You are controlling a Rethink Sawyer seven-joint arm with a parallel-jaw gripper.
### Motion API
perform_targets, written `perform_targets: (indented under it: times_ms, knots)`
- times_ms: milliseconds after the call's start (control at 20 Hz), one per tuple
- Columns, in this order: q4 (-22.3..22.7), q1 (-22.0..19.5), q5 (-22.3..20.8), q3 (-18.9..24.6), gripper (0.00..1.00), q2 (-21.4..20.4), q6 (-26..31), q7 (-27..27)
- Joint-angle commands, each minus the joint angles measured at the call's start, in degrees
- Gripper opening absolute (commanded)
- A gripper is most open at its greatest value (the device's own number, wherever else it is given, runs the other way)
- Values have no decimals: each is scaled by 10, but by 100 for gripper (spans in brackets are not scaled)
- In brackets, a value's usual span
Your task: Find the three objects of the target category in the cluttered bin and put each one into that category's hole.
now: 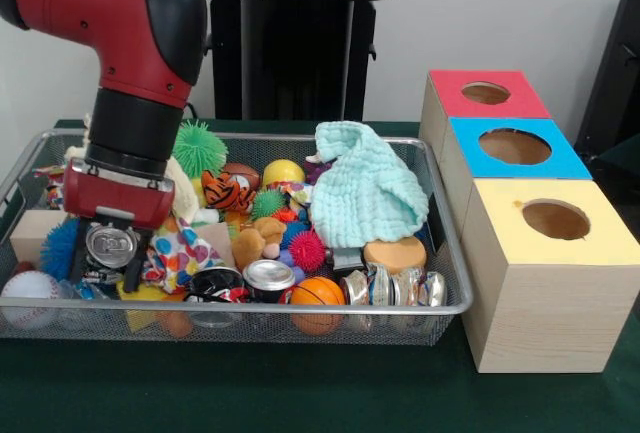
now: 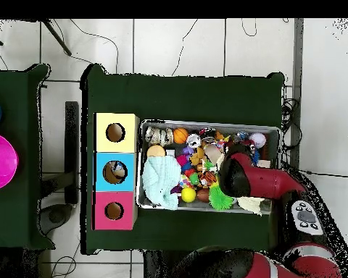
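Surface (image 1: 300,393): a dark green cloth-covered table carries the bin and three wooden boxes.
Arm (image 1: 120,43): we see the red and black arm reach down over the left end of the bin, probably to dig through the clutter there.
Bin (image 1: 250,309): the wire mesh tray is heaped with toys and balls, so much of its load is hidden.
Red-topped box (image 1: 440,118): it is the farthest of the three boxes to the right of the bin. Its round hole (image 1: 486,93) is open and well apart from the hand.
Cloth (image 1: 365,188): the mint washcloth is draped over the right half of the heap and may cover something we want.
Hand (image 1: 106,281): it is lowered into the left end. It is apart, not clamped.
Silver can (image 1: 110,245): its lid shows right at the hand. It is not a target.
Water bottle (image 1: 395,287): we judge this crumpled clear piece, by the near left rim, to be one. The other two we cannot find.
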Motion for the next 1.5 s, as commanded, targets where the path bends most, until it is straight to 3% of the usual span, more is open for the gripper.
perform_targets:
  times_ms: [50, 300, 450, 550, 700, 800, 1100, 1500]
  knots:
    - [5, -24, -22, 61, 100, 36, 15, 67]
    - [40, 4, 2, 42, 100, 15, 64, 72]
    - [36, 13, 0, 17, 100, 13, 90, 59]
    - [31, 5, -11, 20, 100, 13, 112, 38]
    - [59, -32, -28, 71, 100, -1, 145, 7]
    - [67, -31, -32, 74, 100, -2, 153, 2]
    - [23, 13, -37, 8, 100, 22, 193, -3]
    - [0, 4, -50, 21, 100, 41, 211, -24]
